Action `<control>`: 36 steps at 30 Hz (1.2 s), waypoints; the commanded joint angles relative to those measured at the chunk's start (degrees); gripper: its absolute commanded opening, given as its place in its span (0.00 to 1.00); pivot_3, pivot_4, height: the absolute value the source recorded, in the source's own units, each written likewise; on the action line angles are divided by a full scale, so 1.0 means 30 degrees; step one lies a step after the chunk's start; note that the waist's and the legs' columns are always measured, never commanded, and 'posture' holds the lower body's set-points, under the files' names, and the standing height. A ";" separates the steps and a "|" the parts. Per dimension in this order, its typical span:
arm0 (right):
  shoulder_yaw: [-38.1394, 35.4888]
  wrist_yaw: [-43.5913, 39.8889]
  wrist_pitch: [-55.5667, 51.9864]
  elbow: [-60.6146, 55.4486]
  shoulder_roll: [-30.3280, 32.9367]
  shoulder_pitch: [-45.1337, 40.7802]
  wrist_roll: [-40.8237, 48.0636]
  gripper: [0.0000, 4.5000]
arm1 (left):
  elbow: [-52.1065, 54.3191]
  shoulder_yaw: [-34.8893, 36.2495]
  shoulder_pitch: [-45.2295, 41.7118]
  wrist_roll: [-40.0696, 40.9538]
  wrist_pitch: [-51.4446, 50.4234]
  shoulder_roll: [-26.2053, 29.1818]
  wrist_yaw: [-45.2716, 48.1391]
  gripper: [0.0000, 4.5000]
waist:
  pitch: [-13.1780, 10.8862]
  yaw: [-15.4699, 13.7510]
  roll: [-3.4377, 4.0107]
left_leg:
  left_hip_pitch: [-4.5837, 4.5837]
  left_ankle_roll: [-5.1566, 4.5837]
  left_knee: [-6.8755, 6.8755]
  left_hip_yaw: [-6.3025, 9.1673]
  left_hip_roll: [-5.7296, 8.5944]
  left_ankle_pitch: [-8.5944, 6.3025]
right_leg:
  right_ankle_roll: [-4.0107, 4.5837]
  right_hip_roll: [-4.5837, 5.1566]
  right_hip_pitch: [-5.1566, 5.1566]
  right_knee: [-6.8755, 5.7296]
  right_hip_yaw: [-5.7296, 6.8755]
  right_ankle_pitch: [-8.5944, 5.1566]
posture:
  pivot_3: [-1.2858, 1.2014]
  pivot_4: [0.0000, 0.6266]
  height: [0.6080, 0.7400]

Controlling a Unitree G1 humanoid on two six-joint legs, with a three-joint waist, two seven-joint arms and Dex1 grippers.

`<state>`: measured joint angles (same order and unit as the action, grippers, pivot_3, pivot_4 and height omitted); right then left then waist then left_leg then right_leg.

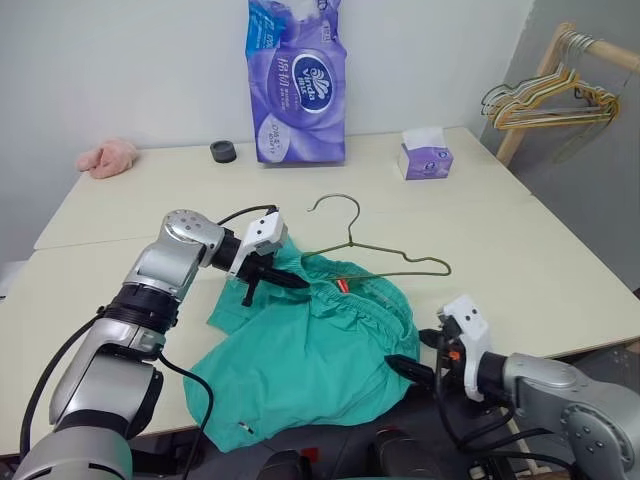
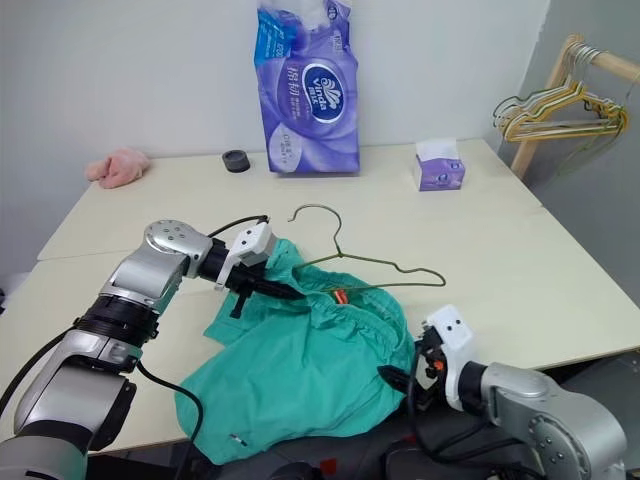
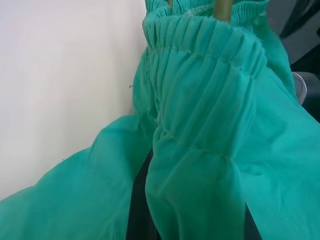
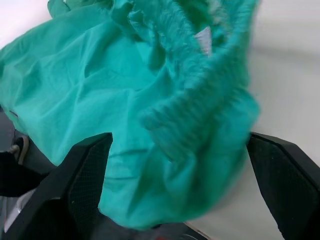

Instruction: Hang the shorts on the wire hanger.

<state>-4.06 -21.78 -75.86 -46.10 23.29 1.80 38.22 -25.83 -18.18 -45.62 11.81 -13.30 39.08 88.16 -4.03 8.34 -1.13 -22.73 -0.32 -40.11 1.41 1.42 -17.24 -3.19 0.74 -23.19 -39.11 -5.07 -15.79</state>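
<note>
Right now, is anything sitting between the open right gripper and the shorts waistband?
Nothing visible does. The right gripper is open, with the gathered waistband of the shorts bunched directly ahead between its two black fingers. The left gripper is shut on the far side of the waistband, near the wire hanger.

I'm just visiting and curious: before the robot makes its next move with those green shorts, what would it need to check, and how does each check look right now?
1. Left gripper shut on the shorts at the waistband: ok.
2. Right gripper open, fingers either side of the waistband: ok.
3. Right gripper gripping the fabric: not ok.
4. Wire hanger lying on the table, partly inside the shorts: ok.
5. Hanger threaded inside the waistband: not ok, only one end is in.
6. Shorts fully on the table: not ok, one leg droops over the near edge.
</note>
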 commanded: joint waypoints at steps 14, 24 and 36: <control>-0.2656 0.0243 0.0814 0.1339 0.1646 -0.0332 0.0151 0.00 | 0.3329 0.2042 0.0348 0.1554 -0.2053 0.1128 0.0574 0.00 | -0.0001 0.0058 0.0008 | 0.0002 -0.0001 -0.0001 -0.0007 0.0002 0.0000 | -0.0002 -0.0006 0.0004 0.0005 -0.0001 0.0000 | 0.44 0.08 1.00; -0.5984 -0.1700 0.0813 0.3713 0.4781 -0.1365 0.1544 0.00 | 0.6819 0.1856 0.1995 0.3223 -0.3899 0.3296 0.1424 0.00 | 0.0002 0.0241 0.0030 | 0.0017 -0.0002 0.0009 -0.0014 -0.0014 -0.0001 | -0.0002 -0.0042 0.0018 0.0008 -0.0018 -0.0002 | 0.44 0.08 1.00; -0.5704 -0.1801 0.0400 0.3341 0.5538 -0.1514 0.3155 0.00 | 0.3140 0.0786 0.0904 -0.0198 0.0712 0.2757 0.0558 0.00 | 0.0003 0.0295 0.0024 | 0.0015 -0.0004 0.0006 -0.0023 -0.0008 0.0000 | -0.0002 -0.0046 0.0031 0.0021 -0.0029 -0.0002 | 0.44 0.08 1.00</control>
<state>-18.97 -28.17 -74.30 -35.28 38.47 -2.63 47.74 -14.52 -16.53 -41.75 13.32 -12.66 46.31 90.58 -4.03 9.22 -1.06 -22.69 -0.33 -40.09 1.34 1.40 -17.24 -3.19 0.60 -23.10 -39.04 -5.16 -15.80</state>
